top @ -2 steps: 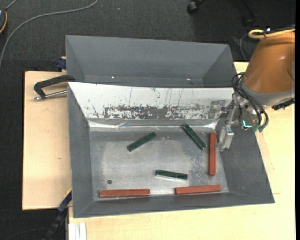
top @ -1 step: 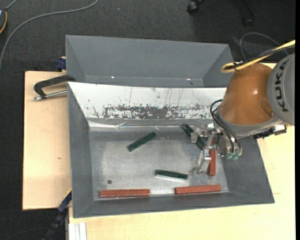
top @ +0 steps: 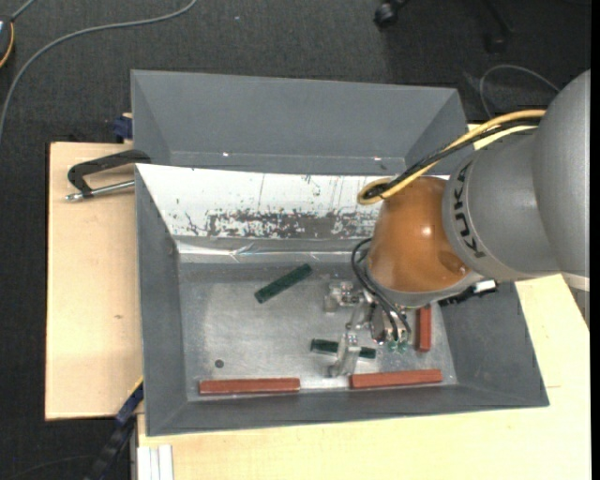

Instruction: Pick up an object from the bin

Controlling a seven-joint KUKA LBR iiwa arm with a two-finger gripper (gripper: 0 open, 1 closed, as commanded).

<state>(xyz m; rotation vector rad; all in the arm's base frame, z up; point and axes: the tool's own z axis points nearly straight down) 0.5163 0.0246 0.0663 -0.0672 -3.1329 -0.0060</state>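
The end effector (top: pixel 349 354) hangs low in the bin's (top: pixel 234 323) front right, just beside 1 small dark green block (top: pixel 324 346), likely lining up on it. Whether it's spread or pressed together, I cannot tell. A red-brown bar (top: pixel 396 378) lies near it along the front wall.

Dark grey floor (top: pixel 281 37), apparently short-pile carpet, spans the top of the camera view and continues down the left margin. A thin pale cable (top: pixel 56 44) curves across it from the top edge toward the left edge. Two black feet (top: pixel 384 11) of some stand or chair sit at the top edge. Dark cable loops (top: pixel 511 84) lie on the floor at upper right. Lighting is soft and even.
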